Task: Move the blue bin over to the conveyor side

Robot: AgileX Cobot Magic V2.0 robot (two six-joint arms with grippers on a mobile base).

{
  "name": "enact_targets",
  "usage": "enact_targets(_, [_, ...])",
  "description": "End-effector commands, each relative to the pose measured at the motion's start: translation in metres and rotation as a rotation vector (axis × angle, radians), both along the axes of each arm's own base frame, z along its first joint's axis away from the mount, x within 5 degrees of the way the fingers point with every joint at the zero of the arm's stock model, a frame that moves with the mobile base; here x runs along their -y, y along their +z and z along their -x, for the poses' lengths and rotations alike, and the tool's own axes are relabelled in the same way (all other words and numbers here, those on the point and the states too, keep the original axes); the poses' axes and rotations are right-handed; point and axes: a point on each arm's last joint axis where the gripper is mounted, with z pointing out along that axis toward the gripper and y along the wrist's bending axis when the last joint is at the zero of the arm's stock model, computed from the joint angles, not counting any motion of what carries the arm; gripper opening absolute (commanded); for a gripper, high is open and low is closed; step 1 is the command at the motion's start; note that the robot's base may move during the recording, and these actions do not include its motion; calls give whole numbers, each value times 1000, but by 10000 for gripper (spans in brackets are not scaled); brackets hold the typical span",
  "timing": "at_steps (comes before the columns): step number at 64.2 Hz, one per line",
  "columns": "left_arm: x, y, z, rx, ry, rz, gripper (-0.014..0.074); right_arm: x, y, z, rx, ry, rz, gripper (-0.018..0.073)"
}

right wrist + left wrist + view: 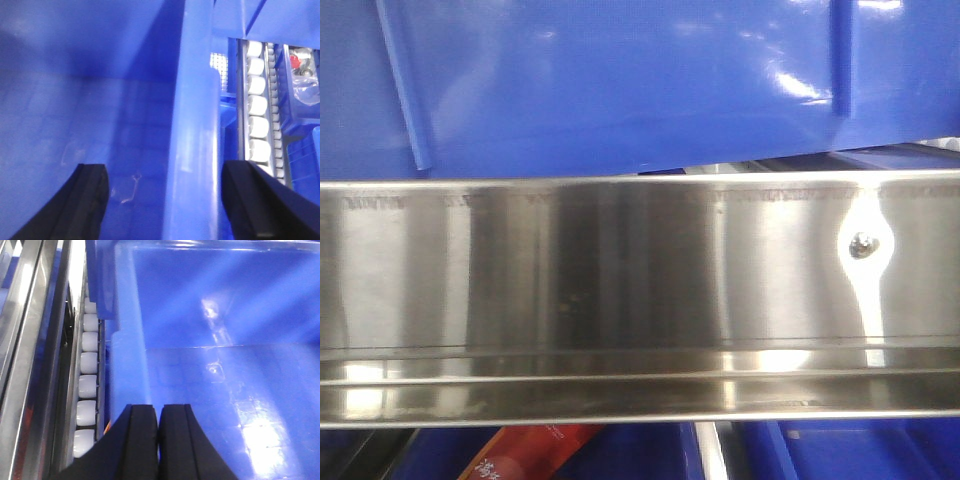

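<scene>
Large glossy blue plastic bin (pixel 620 80) is sitting directly behind the shiny stainless-steel rail (pixel 620 270), with its ribbed side wall filling the top of the front view. White plastic rollers (pixel 88 385) are running alongside its outer wall. At the bin's near wall the left claw (pixel 159 440) is holding its black fingers (pixel 135 440) pressed together, nothing visible between them. On the opposite side the right claw (pixel 172 200) is gaping wide, straddling the thick rim, one finger inside and one outside.

1 blue bin (pixel 225 315) under my hands. 7 white rollers (pixel 89 362) showing left of my L gripper (pixel 158 410), 6 right of my R gripper (pixel 164 170). 1 steel rail (pixel 620 270) w/ 1 screw (pixel 861 243).
</scene>
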Motion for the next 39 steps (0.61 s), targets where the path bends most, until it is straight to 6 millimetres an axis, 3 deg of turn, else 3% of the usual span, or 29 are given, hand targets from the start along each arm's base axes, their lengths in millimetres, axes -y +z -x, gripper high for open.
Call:
enact_targets(1, [0,3,1,8,2,12,-6,0,1,0,16,-9,5,354])
enact_targets(39, [1,3,1,3,0,14,-6,-1,-8,-8,-9,-12,13,354])
